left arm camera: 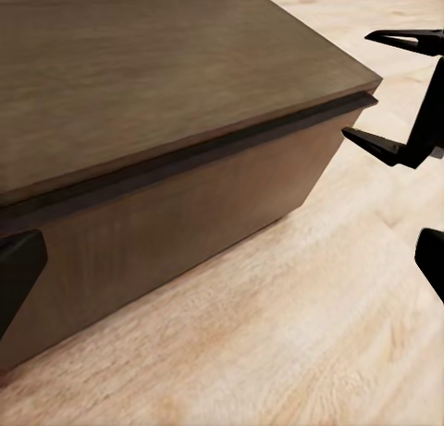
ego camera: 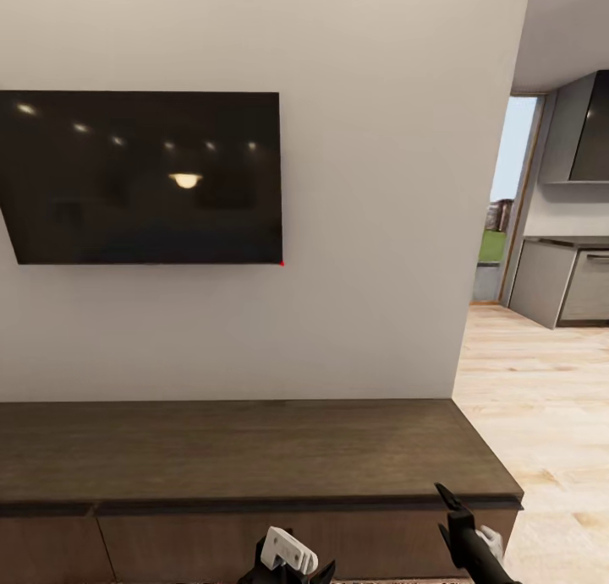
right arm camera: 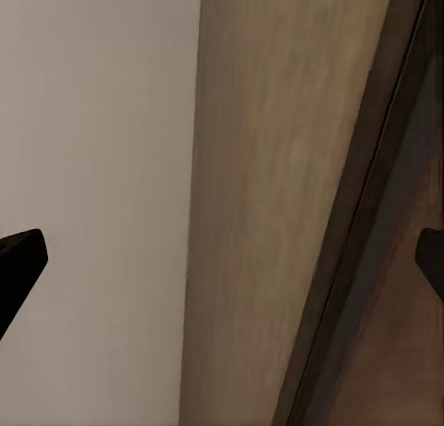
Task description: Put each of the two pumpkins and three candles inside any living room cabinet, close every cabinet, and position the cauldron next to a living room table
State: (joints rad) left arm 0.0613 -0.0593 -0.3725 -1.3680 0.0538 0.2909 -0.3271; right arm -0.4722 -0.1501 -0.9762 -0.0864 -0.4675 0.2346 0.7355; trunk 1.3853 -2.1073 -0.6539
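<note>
Right now I face the cabinet [ego camera: 254, 449], its drawer fronts flush shut. My right gripper [left arm camera: 398, 93] hangs spread wide and empty just off its corner; my left gripper [left arm camera: 222, 260] is also wide, empty. I judge everything remains to be stowed.

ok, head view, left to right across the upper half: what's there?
Wall-mounted TV → bare white wall → doorway with greenery outside → grey kitchen cabinets.
</note>
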